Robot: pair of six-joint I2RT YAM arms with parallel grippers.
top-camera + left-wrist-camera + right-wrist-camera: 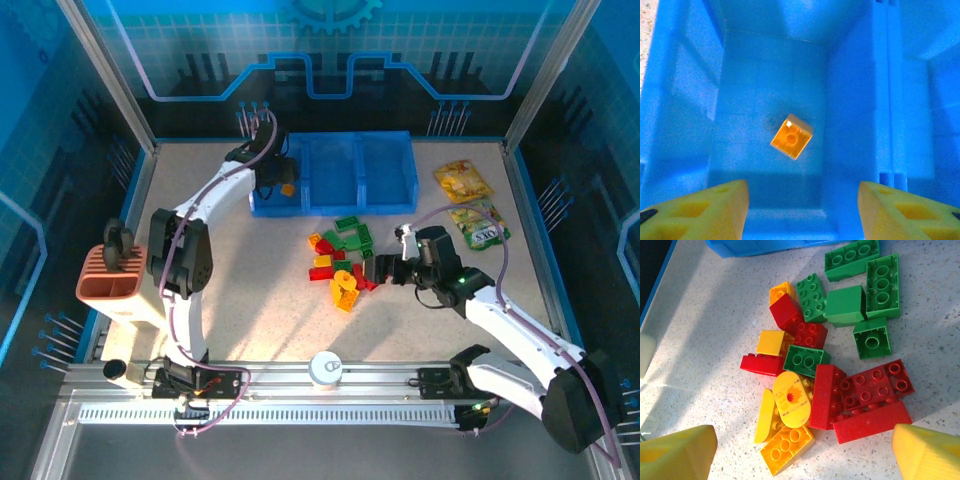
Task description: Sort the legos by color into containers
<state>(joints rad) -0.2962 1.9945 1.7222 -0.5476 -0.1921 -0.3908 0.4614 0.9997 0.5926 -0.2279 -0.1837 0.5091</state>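
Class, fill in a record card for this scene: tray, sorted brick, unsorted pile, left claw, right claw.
tray: blue, three compartments, far side of the table
sorted: one orange brick in the left compartment
unsorted: pile of red, green and yellow bricks on the table, near the tray
left claw: open, over the left compartment
right claw: open, over the pile

A lone orange brick [791,136] glows against the solid blue of the tray [340,208]. The pile of legos [342,262] mixes red, green and yellow-orange on a pale, speckled table [250,300]. Nearby are a yellow snack packet [463,181], a green snack packet [480,225] and a ribbed, salmon-orange holder [108,275]. The arms [215,195] are white, jointed in black.
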